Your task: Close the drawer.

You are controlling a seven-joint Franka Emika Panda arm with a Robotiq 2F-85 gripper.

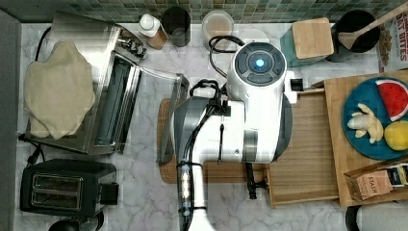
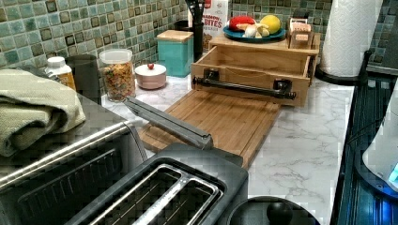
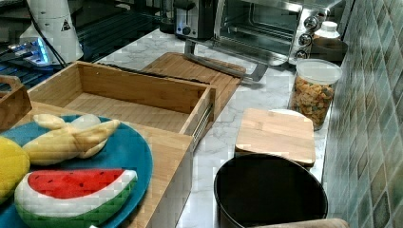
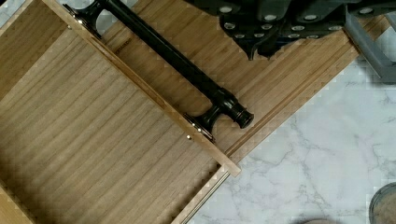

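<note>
The drawer is a wide light-wood tray standing pulled out from under a wooden stand. Its bare bottom shows in the wrist view, and its inside in the right view. A black bar handle runs along its front. My gripper hangs shut with nothing in it, over the darker cutting board, just outside the handle and apart from it. In the top view the white arm covers the drawer's front.
A toaster oven has its door lowered onto the cutting board's far end. A black toaster stands beside it. The stand carries a blue plate of toy fruit. A teal canister and a jar stand along the tiled wall.
</note>
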